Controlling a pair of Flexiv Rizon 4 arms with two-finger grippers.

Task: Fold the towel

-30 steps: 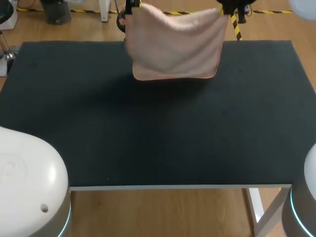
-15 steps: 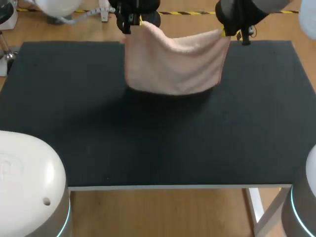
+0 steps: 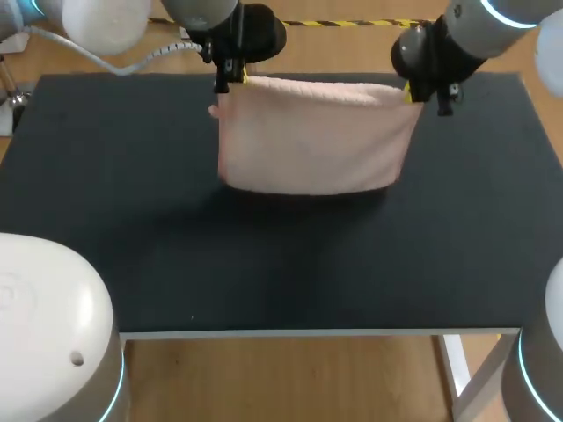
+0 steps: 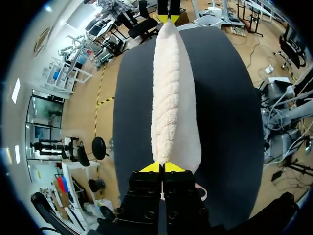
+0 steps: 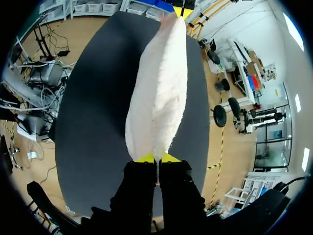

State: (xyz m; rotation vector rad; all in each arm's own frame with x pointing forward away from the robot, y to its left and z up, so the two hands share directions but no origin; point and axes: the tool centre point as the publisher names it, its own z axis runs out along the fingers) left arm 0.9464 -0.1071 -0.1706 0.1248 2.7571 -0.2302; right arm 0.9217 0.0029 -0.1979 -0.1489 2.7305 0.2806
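Towel (image 3: 312,136) hangs between my two sets of jaws as a taut pink sheet over the far middle of the counter (image 3: 264,272), its top edge running along the counter's far edge. I judge it is held this way to have the cloth spread and square. With one top corner in each grip and the span pulled straight, the free lower edge could be laid down first and the rest brought over it for a clean fold. My left jaws are closed tight on the top corner toward the counter's far left corner, yellow tips together with the cloth pinched between them. From that wrist the towel (image 4: 171,98) runs straight ahead to my other arm's tips. My right jaws are likewise clamped on the opposite top corner, and the towel (image 5: 159,83) stretches away ahead of them. Whether the lower edge touches the counter I cannot tell; a shadow lies just below it.
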